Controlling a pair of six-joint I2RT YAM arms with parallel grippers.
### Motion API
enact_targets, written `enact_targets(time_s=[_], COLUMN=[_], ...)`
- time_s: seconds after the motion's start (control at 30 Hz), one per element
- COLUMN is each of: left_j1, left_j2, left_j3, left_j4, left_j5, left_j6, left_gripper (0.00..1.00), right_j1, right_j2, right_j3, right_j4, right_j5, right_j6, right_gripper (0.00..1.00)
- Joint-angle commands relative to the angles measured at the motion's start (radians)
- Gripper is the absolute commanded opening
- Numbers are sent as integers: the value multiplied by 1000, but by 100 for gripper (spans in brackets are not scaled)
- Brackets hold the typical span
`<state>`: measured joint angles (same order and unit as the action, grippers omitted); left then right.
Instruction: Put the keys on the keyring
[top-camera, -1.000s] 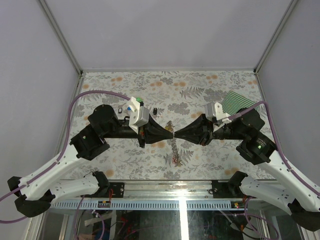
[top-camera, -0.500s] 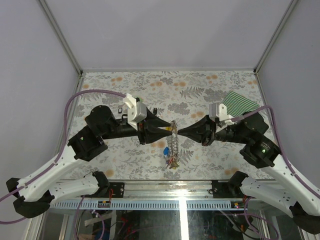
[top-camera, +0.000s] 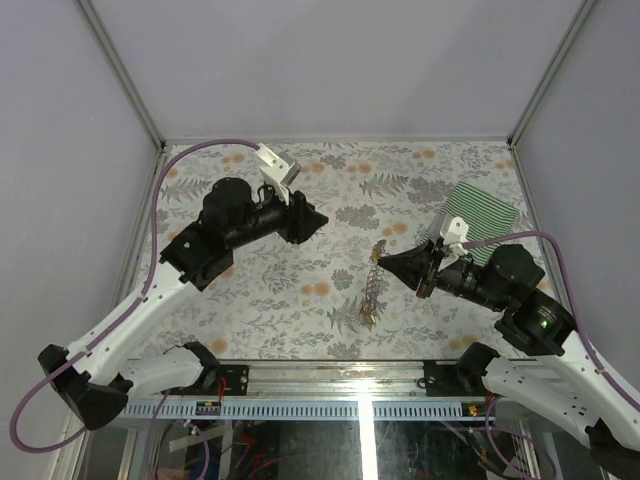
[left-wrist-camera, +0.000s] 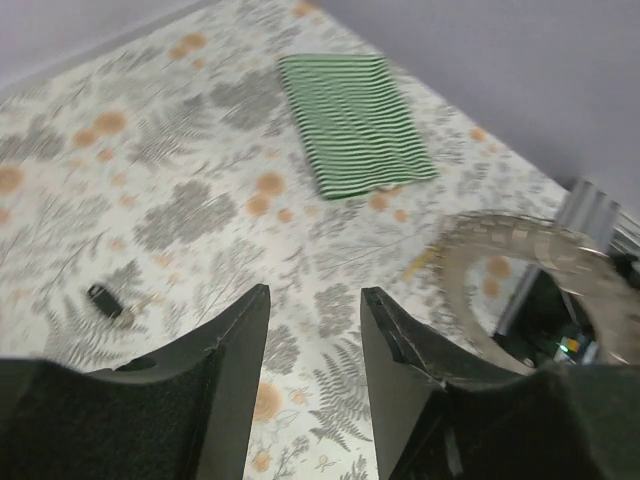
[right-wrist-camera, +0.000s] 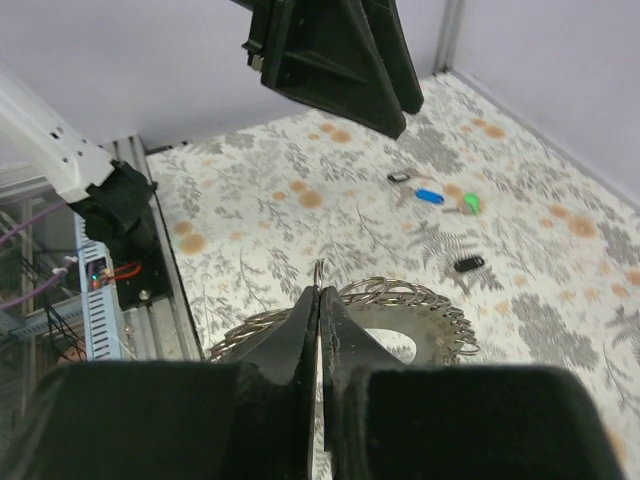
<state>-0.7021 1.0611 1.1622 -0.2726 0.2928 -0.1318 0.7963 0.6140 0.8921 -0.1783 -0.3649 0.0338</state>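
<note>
My right gripper (top-camera: 384, 261) is shut on the keyring (top-camera: 373, 290), a large flat grey ring edged with many small wire loops, and holds it tilted above the table. In the right wrist view the fingers (right-wrist-camera: 320, 292) pinch a thin loop of the keyring (right-wrist-camera: 420, 318). My left gripper (top-camera: 320, 218) is open and empty, up and to the left, apart from the ring. Its wrist view shows the open gripper (left-wrist-camera: 315, 295), a black key (left-wrist-camera: 103, 300) and the keyring (left-wrist-camera: 530, 262). Blue (right-wrist-camera: 430, 196), green (right-wrist-camera: 470, 204) and black (right-wrist-camera: 468, 263) keys lie on the table.
A green striped cloth (top-camera: 478, 212) lies at the right back of the table and also shows in the left wrist view (left-wrist-camera: 353, 120). The floral table (top-camera: 330, 180) is bounded by grey walls. The left arm hangs over the keys in the top view.
My left gripper let go of the keyring, opened and drew back up and to the left. My right gripper stayed shut on the ring and carried it a little to the right.
</note>
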Motion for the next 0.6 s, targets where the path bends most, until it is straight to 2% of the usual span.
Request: enact_targets(time_s=[0.0,0.27,0.57], left_j1=[91,296,301], left_j2=[73,258,524], left_j3=[-22,-79,-60], left_j4=[-54,16,151], left_j5=[-130,-118,-174], left_j6=[-71,-160,-248], left_gripper=[43,47,52], right_j1=[4,5,4], right_j2=[-27,-33,-30], right_j3=[17,-6,-24], right_j4=[-28,-65,-84], right_j5=[138,197,233], right_j6=[11,61,119], right_gripper=[0,0,0])
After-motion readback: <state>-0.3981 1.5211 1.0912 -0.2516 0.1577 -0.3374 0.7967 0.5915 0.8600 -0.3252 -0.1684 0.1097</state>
